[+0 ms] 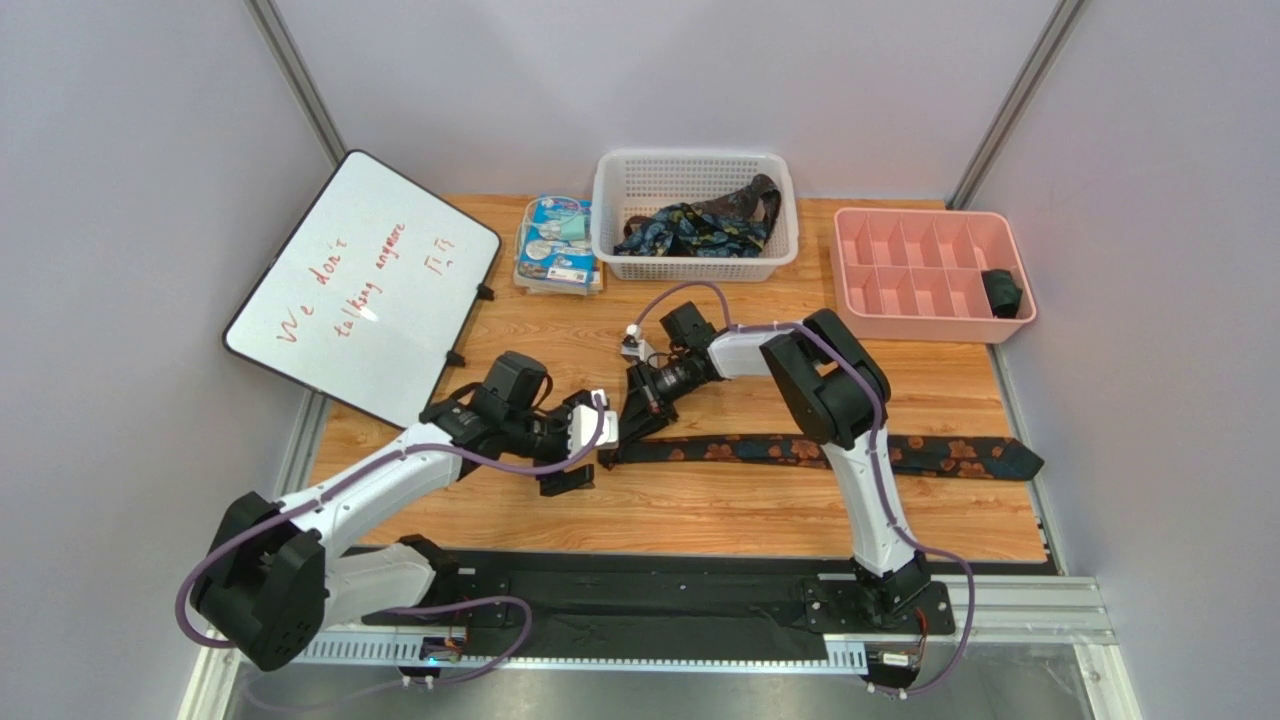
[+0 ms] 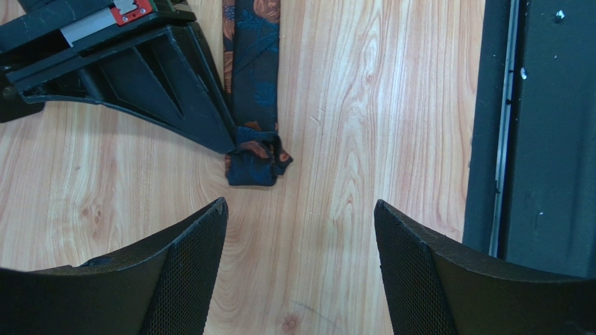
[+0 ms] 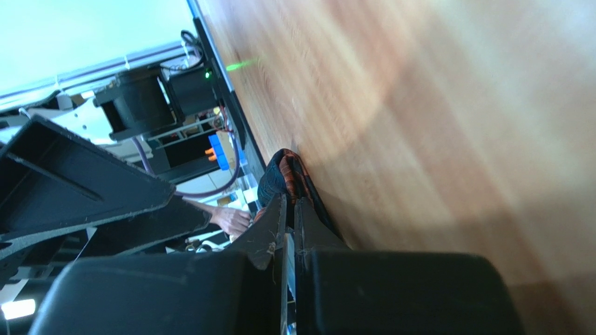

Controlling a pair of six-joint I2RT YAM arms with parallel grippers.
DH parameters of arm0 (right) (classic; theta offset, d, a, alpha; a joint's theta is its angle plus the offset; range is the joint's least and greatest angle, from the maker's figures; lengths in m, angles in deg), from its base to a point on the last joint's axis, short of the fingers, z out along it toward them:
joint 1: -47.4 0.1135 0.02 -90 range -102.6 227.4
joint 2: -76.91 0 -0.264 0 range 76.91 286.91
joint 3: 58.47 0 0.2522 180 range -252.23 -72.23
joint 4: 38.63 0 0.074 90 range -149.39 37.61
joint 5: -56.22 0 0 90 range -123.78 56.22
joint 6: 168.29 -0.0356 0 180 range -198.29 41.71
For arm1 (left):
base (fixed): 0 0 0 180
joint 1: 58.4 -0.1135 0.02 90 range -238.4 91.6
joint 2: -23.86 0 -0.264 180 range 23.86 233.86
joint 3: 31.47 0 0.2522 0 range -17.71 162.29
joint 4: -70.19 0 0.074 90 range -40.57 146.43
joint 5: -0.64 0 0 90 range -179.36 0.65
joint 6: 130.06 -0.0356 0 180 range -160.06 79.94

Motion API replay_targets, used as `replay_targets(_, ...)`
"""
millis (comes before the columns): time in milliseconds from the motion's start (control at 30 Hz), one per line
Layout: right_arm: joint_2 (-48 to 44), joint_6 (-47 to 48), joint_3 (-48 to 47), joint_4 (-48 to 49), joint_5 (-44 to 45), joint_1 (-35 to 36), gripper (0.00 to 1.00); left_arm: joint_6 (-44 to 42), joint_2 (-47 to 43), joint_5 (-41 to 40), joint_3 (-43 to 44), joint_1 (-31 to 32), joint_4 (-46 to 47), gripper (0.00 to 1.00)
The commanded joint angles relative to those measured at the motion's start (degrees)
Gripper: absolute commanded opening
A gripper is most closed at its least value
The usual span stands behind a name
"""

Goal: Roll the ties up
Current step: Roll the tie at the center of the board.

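Note:
One tie lies flat across the wooden table, dark navy with orange-brown blotches. Its narrow left end is folded over into a small first turn. My right gripper is shut on that end; its fingertips pinch the fabric, and its fingers reach the fold from the left in the left wrist view. My left gripper is open and empty, just short of the folded end, over bare wood. It shows in the top view at the tie's left tip.
A white basket at the back holds several more ties. A pink divided tray at the back right holds one rolled tie. A blue-white packet and a whiteboard lie at the left. A black rail runs along the near edge.

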Motion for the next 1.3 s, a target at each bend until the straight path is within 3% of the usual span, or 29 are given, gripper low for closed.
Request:
replay_targets(0,-2.2,0.0,3.7,4.6,2.0,0.5,0.00,-3.0,2.0,-2.1,-0.1,2.4,4.0,0.81)
replay_targets(367,-3.8,-0.6,6.4,8.0,1.9,0.6,0.00,6.0,14.8,-12.8,8.0,7.5,1.1,0.80)
replay_targets(867,-5.9,-1.8,9.6,11.8,1.2,1.2,0.00,5.8,17.4,-22.0,6.5,15.4,3.3,0.75)
replay_targets(1267,-6.9,-3.6,10.2,14.7,-0.3,2.3,0.00,8.1,23.2,-25.6,9.8,16.4,1.7,0.68)
